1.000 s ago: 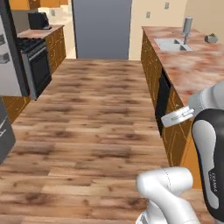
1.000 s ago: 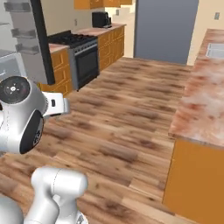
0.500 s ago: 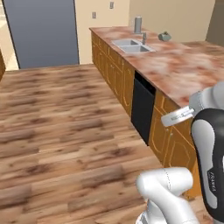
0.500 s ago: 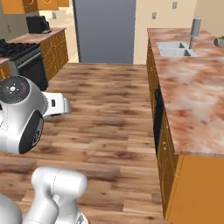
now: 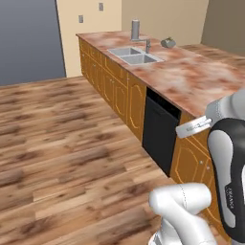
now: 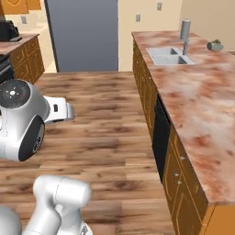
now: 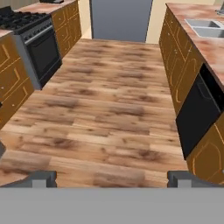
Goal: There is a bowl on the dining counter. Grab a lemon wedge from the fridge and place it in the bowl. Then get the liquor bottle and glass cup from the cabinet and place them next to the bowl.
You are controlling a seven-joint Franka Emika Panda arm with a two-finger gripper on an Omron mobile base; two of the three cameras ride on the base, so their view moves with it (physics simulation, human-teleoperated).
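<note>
My gripper (image 7: 112,178) is open, its two dark fingertips (image 7: 43,177) standing wide apart over bare wooden floor with nothing between them. The arm is folded in close above the base in both base views. The bowl, lemon wedge, liquor bottle and glass cup are out of view. A long marble-topped counter (image 5: 201,76) with a steel sink (image 5: 131,53) runs along the right. A small dark object (image 5: 168,42) sits beside the sink; I cannot tell what it is.
A tall flat grey panel (image 6: 82,32) stands at the far end of the floor. A black dishwasher front (image 5: 160,129) is set in the counter's wooden cabinets. In the hand view, a stove (image 7: 35,43) and more cabinets line the left side. Open wooden floor (image 7: 113,105) lies between.
The whole picture has swung: the base has turned, bringing the sink counter toward the middle and carrying the stove off to the left. The arm's pose and the open fingers are unchanged.
</note>
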